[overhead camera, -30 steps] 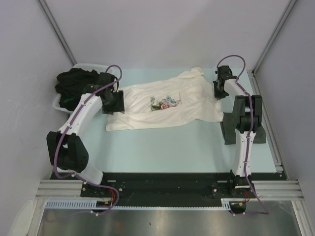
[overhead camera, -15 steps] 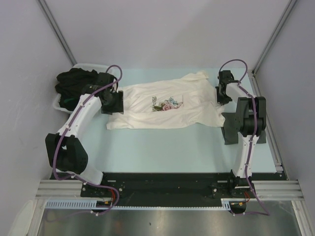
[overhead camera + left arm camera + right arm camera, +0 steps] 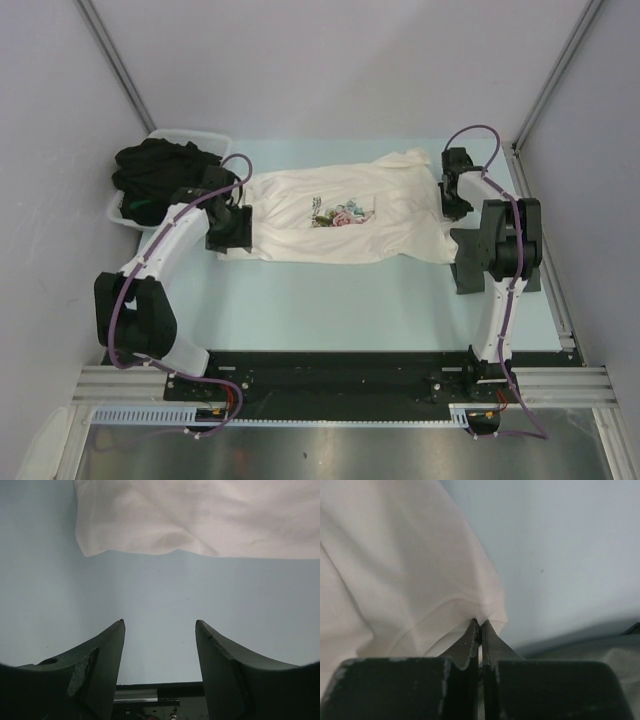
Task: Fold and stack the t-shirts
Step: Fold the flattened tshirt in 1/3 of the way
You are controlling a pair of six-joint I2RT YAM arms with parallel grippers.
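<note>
- Clamping right gripper [image 3: 479, 630] tight on an edge of the cream shirt [image 3: 340, 215].
- Holding left gripper [image 3: 160, 625] wide and empty, near its other end.
- Flat on the table [image 3: 330, 300], unfolded; one folded dark shirt already at the right, with dark shirts [image 3: 155, 170] heaped in the tub [image 3: 188, 133].

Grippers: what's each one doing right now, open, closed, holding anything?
Left gripper: open, holding nothing, the cream t-shirt just ahead of it.
Right gripper: shut on the cream t-shirt's edge.

Bright, diffuse light; faint shadows; wrist cams blurry up close, top cam sharp.
</note>
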